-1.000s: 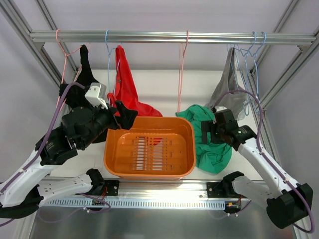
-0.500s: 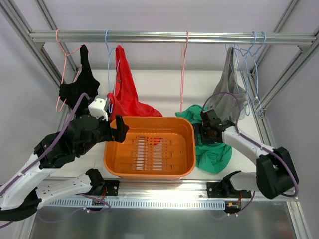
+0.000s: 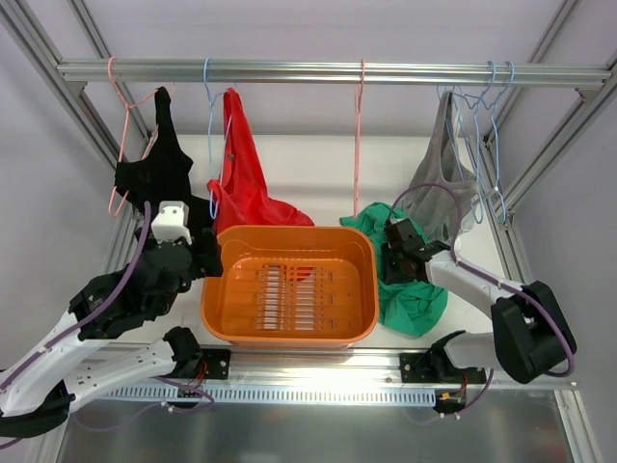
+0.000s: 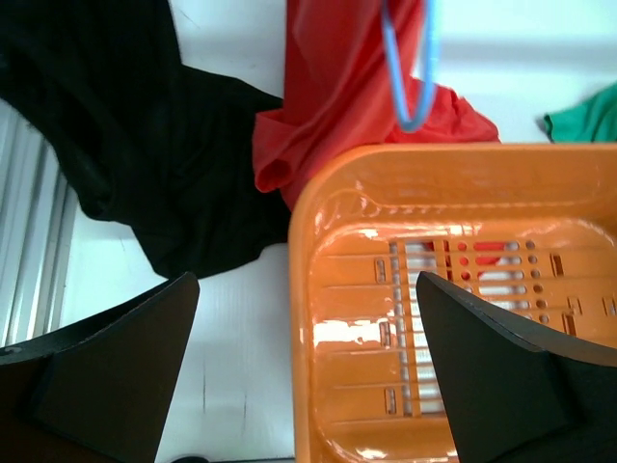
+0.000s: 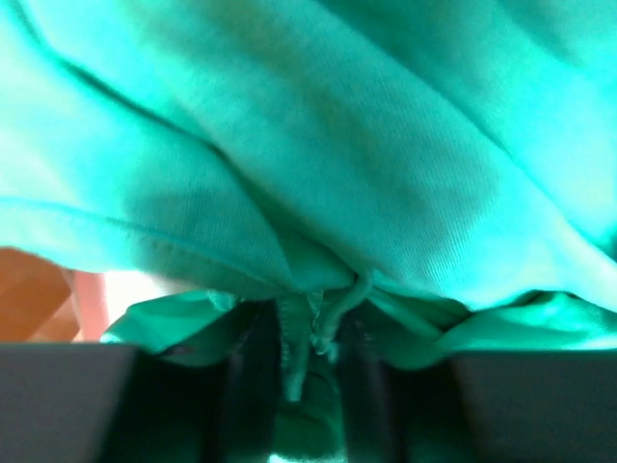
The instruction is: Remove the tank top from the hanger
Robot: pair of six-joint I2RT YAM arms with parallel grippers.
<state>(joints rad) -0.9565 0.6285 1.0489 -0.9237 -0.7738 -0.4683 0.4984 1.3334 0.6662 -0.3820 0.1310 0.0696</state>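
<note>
right of the orange basket (image 3: 289, 285), tank top (image 3: 410, 289) heaped on the tabletop (image 3: 318, 164), hanger (image 3: 357, 145) hanging bare. right gripper (image 3: 397, 258) pinching green cloth. left gripper (image 4: 308, 386) spread wide, empty. best to lift slowly, checking no strap snags the wire.

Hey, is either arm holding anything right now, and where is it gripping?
The right gripper pinches a bunched fold of the green tank top beside the basket. The left gripper is open, holding nothing.
</note>
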